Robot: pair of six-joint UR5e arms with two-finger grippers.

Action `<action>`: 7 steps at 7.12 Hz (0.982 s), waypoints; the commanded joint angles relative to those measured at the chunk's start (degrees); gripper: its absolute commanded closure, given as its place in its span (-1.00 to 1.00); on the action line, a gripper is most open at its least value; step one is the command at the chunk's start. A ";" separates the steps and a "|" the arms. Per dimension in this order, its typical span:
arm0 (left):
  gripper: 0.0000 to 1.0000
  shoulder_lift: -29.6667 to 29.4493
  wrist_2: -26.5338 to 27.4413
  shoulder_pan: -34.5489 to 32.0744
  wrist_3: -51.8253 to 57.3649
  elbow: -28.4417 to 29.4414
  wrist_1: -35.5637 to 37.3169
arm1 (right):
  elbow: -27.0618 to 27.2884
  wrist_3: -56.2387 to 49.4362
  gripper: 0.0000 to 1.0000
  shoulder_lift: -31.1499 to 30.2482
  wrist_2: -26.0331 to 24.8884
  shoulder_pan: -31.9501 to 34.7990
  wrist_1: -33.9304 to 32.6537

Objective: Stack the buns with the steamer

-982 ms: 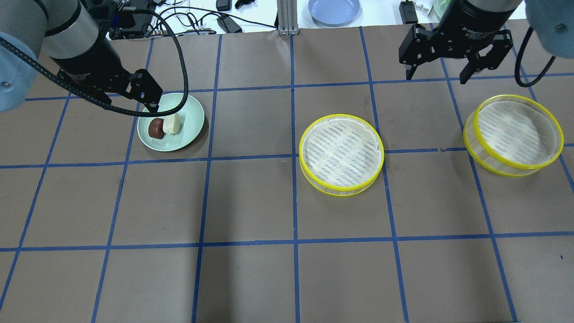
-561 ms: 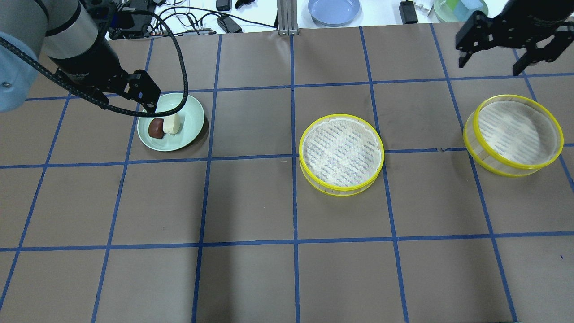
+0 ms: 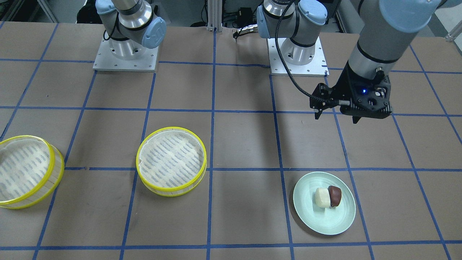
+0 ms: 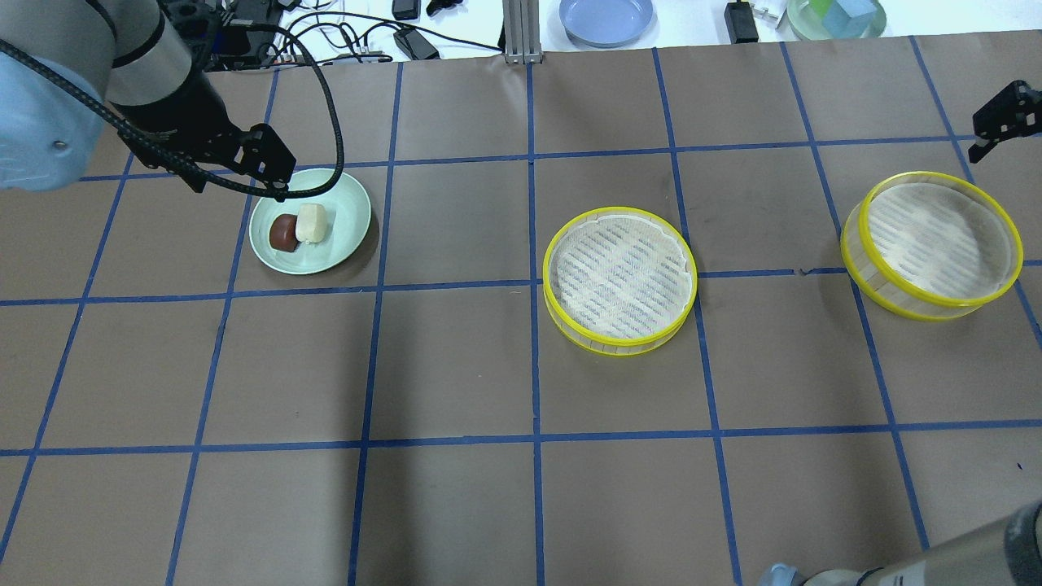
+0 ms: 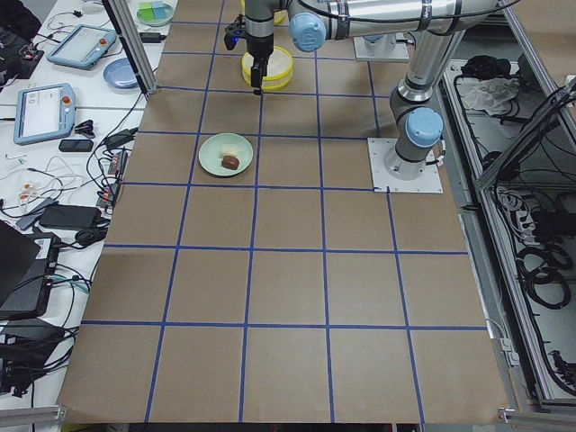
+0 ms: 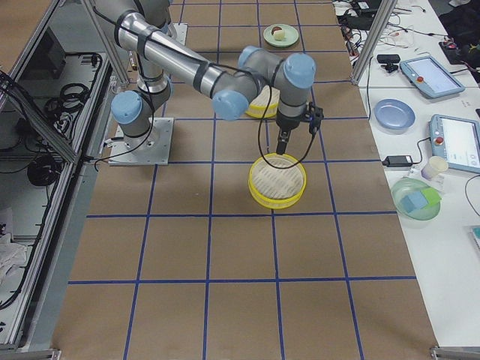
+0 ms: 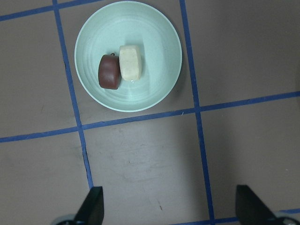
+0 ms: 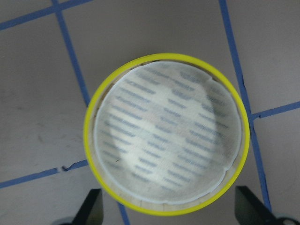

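Note:
Two buns lie side by side on a pale green plate (image 4: pixel 342 236): a cream-white one (image 4: pixel 312 223) and a dark reddish-brown one (image 4: pixel 283 233). My left gripper (image 3: pixel 336 117) is open and empty, raised above the table on the robot's side of the plate; its wrist view shows both buns (image 7: pixel 130 62). Two yellow-rimmed steamer tiers stand apart, one in the middle (image 4: pixel 620 277), one at the right (image 4: pixel 934 242). My right gripper (image 8: pixel 169 211) is open and empty, high above the right tier (image 8: pixel 166 136). Only one of its fingers (image 4: pixel 989 134) shows overhead.
The brown table surface carries a blue tape grid. A blue plate (image 4: pixel 606 18), a green bowl (image 4: pixel 834 16) and cables lie on the white bench beyond the far edge. Both arm bases (image 3: pixel 124 54) stand at the robot's side of the table.
My right gripper has swung to the right, from between the two tiers to above the right tier, nearly leaving the overhead view. My left gripper has moved slightly down and toward the plate.

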 commanded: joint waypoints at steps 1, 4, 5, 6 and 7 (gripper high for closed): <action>-1.00 -6.15 0.07 0.09 5.31 -0.47 8.73 | 0.07 -0.89 -1.00 6.47 0.48 -6.60 -3.93; -1.00 -14.77 0.07 0.09 11.15 -0.47 17.28 | 3.74 -1.50 -1.00 11.50 -3.80 -7.16 -16.02; -1.00 -17.49 0.42 0.62 17.94 -0.47 19.91 | 5.94 -2.02 -0.80 11.51 -3.56 -7.16 -16.41; -1.00 -19.96 -0.53 2.62 20.88 -0.55 21.68 | 6.57 -5.51 -0.67 11.59 -3.47 -7.16 -16.41; -1.00 -21.72 -4.11 4.30 21.52 -0.64 21.96 | 6.58 -8.85 -0.46 11.60 -3.47 -7.16 -17.02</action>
